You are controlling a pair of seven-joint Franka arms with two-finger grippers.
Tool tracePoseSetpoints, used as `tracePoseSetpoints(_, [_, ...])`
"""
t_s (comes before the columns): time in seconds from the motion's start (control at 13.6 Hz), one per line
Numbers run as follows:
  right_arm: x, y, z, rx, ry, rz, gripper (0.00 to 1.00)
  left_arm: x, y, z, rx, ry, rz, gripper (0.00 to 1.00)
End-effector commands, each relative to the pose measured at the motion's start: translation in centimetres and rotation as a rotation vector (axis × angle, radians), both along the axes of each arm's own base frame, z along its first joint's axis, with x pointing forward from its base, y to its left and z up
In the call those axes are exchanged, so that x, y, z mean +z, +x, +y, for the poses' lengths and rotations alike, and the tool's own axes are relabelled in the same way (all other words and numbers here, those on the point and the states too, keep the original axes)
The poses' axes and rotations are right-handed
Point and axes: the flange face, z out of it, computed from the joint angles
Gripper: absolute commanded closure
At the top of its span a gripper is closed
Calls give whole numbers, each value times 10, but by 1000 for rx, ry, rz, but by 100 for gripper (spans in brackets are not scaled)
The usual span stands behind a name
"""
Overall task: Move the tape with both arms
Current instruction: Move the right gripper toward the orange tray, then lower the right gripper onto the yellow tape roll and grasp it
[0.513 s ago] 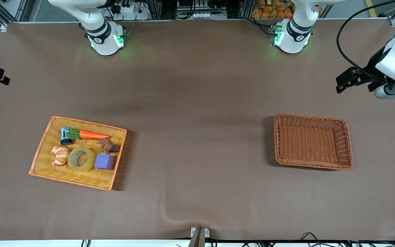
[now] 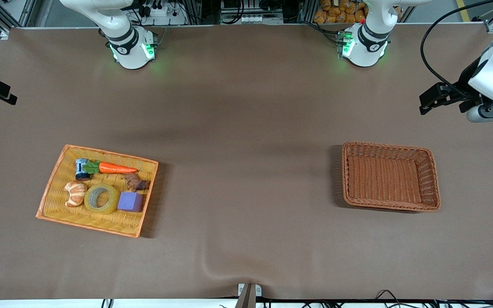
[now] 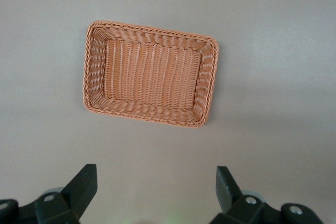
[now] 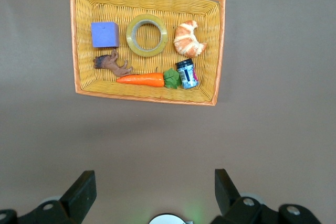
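Brown worktop: tape (image 2: 101, 198) flat in yellow basket (image 2: 54, 185). Right gripper (image 4: 153, 188) and left gripper (image 3: 155, 188), wide, high; hold still, pointing down.

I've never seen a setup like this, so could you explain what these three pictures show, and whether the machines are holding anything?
Two white robot arms work at a brown table. One picture looks down from across it; the others come from cameras on each arm's wrist. The left pincer hangs open over an empty brown wicker basket. The right pincer hangs open over a yellow basket with a tape roll between a croissant and a purple cube, plus a carrot, a small jar and a brown toy animal. Nothing is held.
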Motion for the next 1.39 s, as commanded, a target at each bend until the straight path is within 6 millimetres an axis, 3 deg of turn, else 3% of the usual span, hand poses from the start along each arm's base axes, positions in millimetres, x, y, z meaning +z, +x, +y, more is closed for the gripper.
tracePoseSetpoints(0.0, [-2, -2, 3, -9, 3, 16, 0, -1, 2, 3, -17, -10, 19, 0])
tracePoseSetpoints(0.29, [-23, 14, 47, 73, -2, 27, 0, -2, 3, 4, -16, -5, 18, 0])
tracePoseSetpoints(0.51, [-65, 37, 66, 188, -4, -28, 0, -2, 3, 4, -17, -5, 18, 0])
tracePoseSetpoints(0.88, [-171, 90, 99, 369, -23, -22, 0, -8, 6, 4, -16, -6, 29, 0])
tracePoseSetpoints(1.03, [-230, 115, 102, 450, -34, -24, 0, -11, 7, 6, -7, -10, 34, 0])
tracePoseSetpoints(1.25, [-291, 132, 109, 542, -13, -24, 0, -12, 8, 15, 10, -17, 35, 0])
tracePoseSetpoints(1.32, [-311, 136, 102, 599, -2, -14, 0, -12, 8, 14, 10, -16, 36, 0])
